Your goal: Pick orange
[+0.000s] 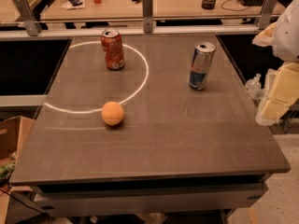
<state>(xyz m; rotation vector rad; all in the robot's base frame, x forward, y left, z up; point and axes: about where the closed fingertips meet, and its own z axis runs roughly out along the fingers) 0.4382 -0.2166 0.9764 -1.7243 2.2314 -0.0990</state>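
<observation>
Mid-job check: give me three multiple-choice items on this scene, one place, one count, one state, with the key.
1. Where does the small round pale-orange fruit lie relative to the orange-red soda can? A nearer the camera; B behind it; C on top of it.
2. How many cans stand on the grey-brown table? A one; B two; C four.
3. The fruit is: A resting free on the table; B lifted; C cut open.
Key: 1 A, it lies toward the front edge. 2 B, the soda can plus a blue-and-silver can. 3 A, the gripper is at the view's right edge, off the table.
</observation>
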